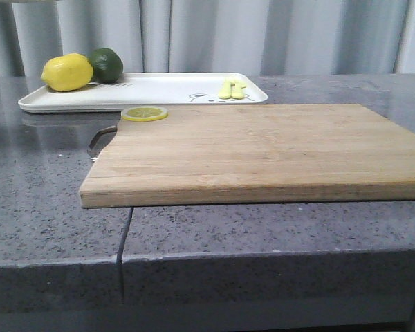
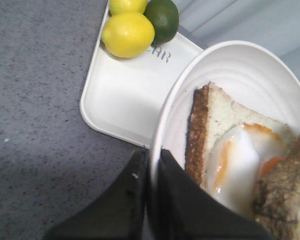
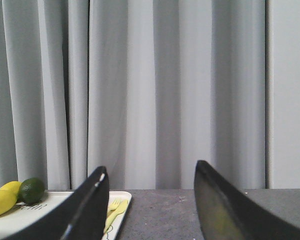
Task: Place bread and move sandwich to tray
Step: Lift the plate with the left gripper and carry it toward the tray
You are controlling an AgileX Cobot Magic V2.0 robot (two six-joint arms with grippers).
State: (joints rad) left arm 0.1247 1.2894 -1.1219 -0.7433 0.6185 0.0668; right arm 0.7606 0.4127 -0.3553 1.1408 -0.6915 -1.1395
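The plate [image 2: 240, 65] with the sandwich [image 2: 235, 150] is held by its rim in the left gripper [image 2: 152, 165], over the table beside the tray [image 2: 120, 100]'s near corner; the right gripper [image 3: 150, 200]'s jaws are spread and empty.

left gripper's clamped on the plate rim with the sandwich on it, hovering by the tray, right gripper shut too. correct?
Not quite: the right gripper is open, its fingers spread wide with nothing between them, as the right wrist view shows. The rest holds: the left gripper is shut on the plate rim, sandwich aboard, by the tray.

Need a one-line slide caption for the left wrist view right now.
Left fingers pinch the plate rim, holding the egg sandwich beside the tray near two lemons and an avocado.
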